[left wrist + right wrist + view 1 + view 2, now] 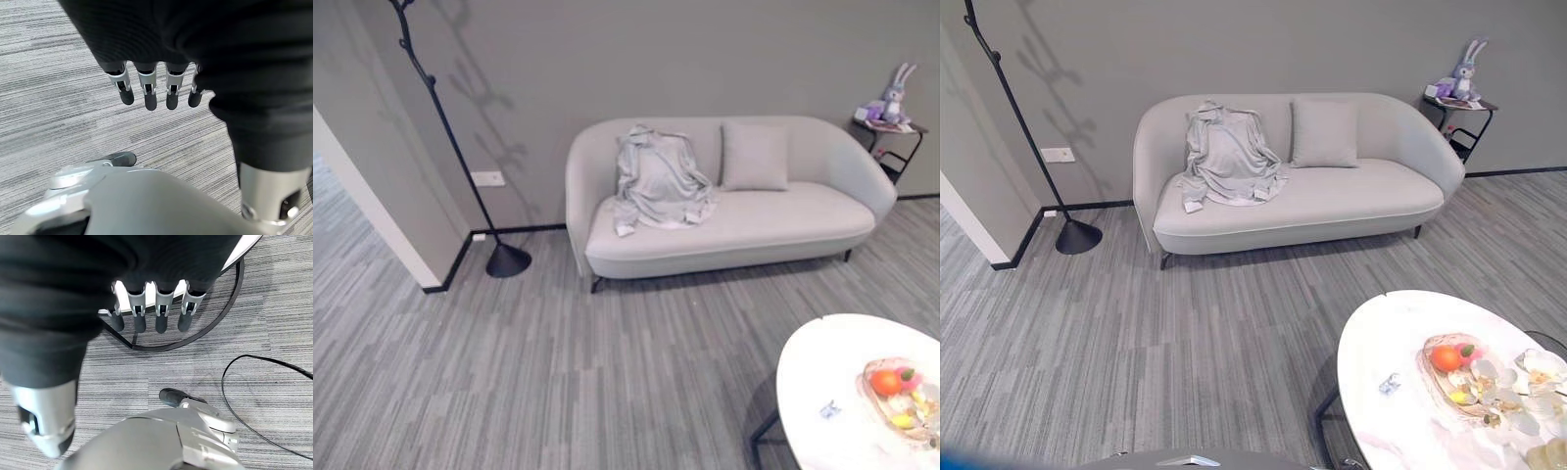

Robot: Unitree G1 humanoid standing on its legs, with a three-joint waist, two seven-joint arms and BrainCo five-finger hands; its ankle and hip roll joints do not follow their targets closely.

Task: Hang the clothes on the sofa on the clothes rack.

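A pale grey garment (656, 181) lies draped over the back and seat at the left end of a light grey sofa (783, 230) against the wall. A black clothes rack (450, 147) with a round base (508, 260) stands on the floor to the sofa's left. My left hand (156, 88) hangs over bare carpet, fingers straight and holding nothing. My right hand (151, 313) likewise hangs with relaxed fingers above the floor, near a black ring-shaped table base (205, 328).
A grey cushion (755, 156) leans on the sofa back. A white round table (1430, 411) with a fruit tray (1459, 377) stands near right. A small side table (889, 137) with a plush rabbit (895, 96) is beyond the sofa. A wall corner (382, 225) juts out at left.
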